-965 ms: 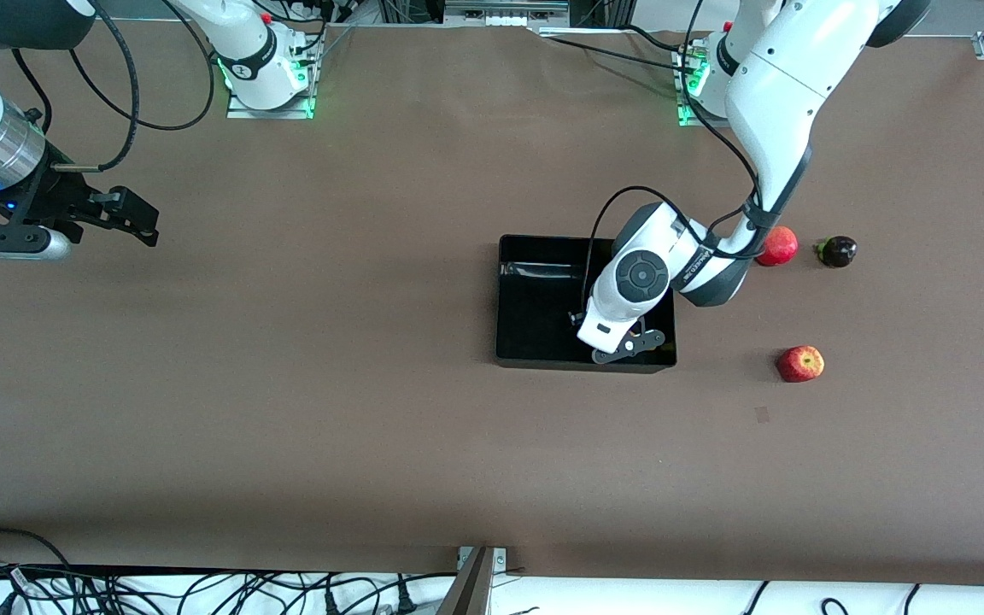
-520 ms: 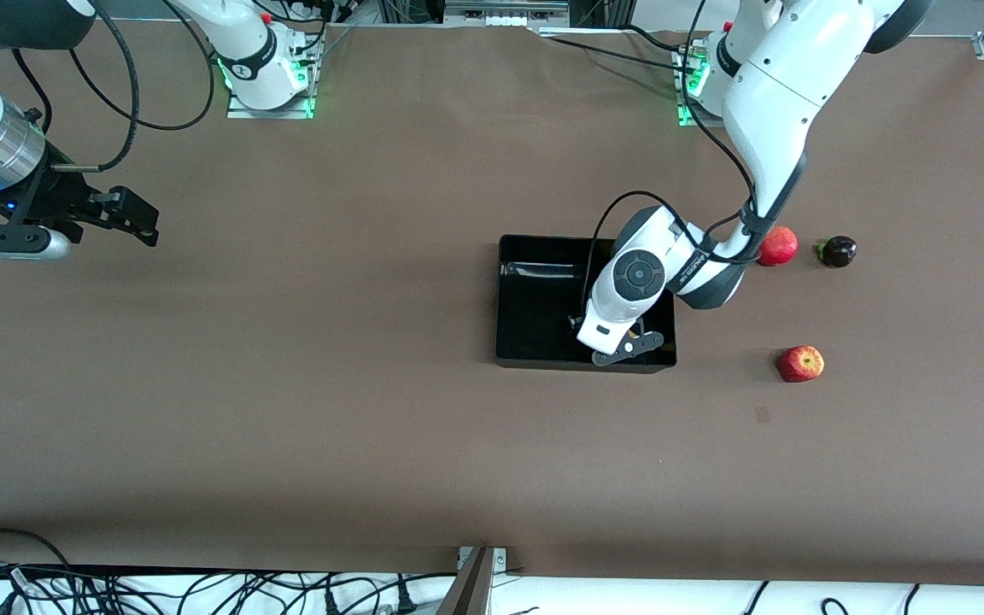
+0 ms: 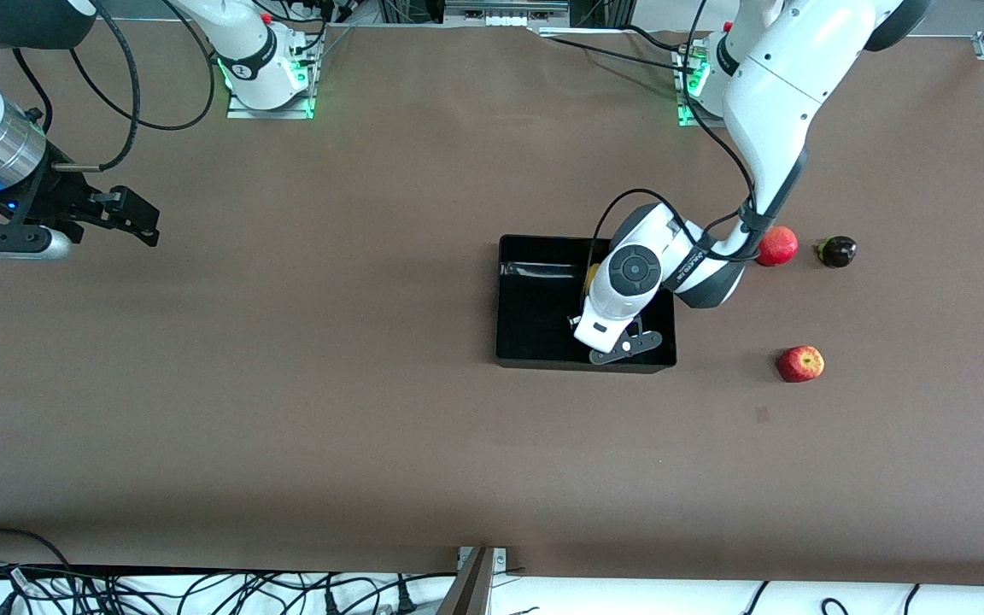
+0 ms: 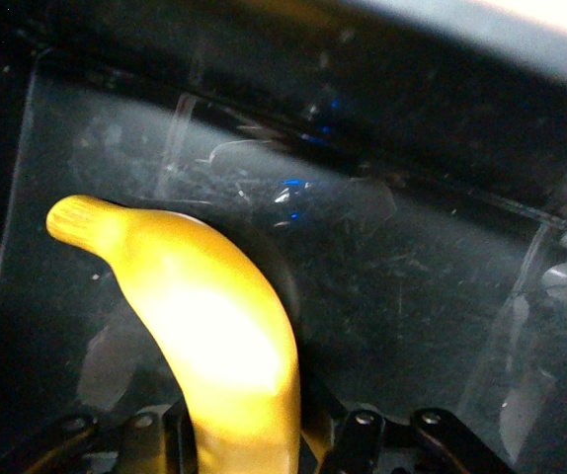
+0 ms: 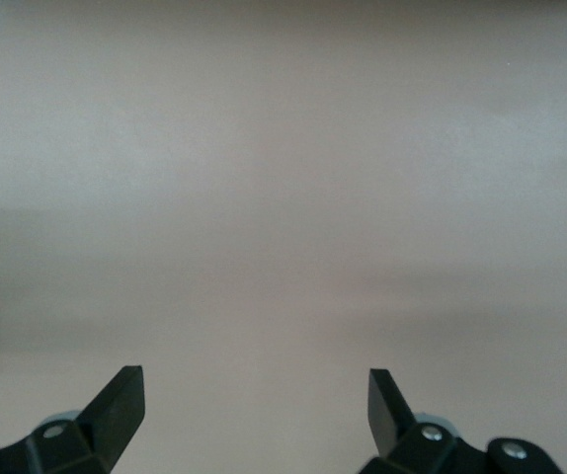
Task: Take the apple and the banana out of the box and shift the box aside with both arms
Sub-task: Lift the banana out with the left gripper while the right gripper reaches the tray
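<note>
The black tray [image 3: 535, 337] lies mid-table, toward the left arm's end. My left gripper [image 4: 249, 449] hangs inside the tray, shut on the yellow banana [image 4: 214, 336], which points out over the tray floor [image 4: 412, 267]. In the front view the left wrist covers the fingers and only a yellow tip of the banana [image 3: 592, 275] shows. The red-yellow apple [image 3: 800, 363] lies on the table beside the tray, nearer the front camera. My right gripper [image 3: 129, 218] waits open and empty over bare table at the right arm's end, as the right wrist view [image 5: 256, 395] shows.
A round red fruit [image 3: 776, 246] and a dark purple fruit with a green stem [image 3: 837, 251] lie beside the tray at the left arm's end, farther from the front camera than the apple. Cables lie along the table's near edge.
The left wrist has shifted slightly toward the robots' bases over the tray. A yellow tip of the banana now shows beside the wrist. The right arm has not moved.
</note>
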`<action>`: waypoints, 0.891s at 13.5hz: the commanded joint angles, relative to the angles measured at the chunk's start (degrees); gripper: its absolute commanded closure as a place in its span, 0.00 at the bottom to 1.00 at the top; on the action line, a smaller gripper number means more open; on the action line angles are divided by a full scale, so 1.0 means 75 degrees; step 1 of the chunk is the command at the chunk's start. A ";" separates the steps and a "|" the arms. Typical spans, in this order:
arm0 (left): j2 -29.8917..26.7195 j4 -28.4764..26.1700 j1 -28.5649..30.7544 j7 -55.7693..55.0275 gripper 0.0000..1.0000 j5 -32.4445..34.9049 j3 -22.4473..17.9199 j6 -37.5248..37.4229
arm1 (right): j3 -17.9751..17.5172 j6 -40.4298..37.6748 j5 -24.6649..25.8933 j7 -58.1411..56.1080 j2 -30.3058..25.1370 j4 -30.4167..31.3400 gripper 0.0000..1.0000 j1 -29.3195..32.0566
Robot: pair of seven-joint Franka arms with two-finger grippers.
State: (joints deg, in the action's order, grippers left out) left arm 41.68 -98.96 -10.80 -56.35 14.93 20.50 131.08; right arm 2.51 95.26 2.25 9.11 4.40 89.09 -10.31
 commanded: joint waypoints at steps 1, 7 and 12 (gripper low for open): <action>-0.0621 0.0034 0.0418 -0.0057 1.00 0.0155 0.0394 -0.0962 | -0.0042 -0.0162 0.0156 -0.0019 -0.0083 -0.0136 0.00 0.0027; -0.2299 0.0969 0.2058 0.3452 1.00 -0.1462 0.0653 -0.4182 | -0.0124 -0.0338 0.0063 -0.0089 0.0267 -0.0101 0.00 -0.0159; -0.2440 0.1500 0.2984 0.7436 1.00 -0.0823 -0.0588 -0.5197 | -0.0136 -0.0070 -0.0695 -0.0125 0.0689 0.0028 0.00 -0.1085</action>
State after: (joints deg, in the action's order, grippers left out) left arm 22.71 -88.53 9.05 -10.49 6.13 18.31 92.82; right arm 1.33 93.72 0.45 8.04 8.03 89.41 -15.87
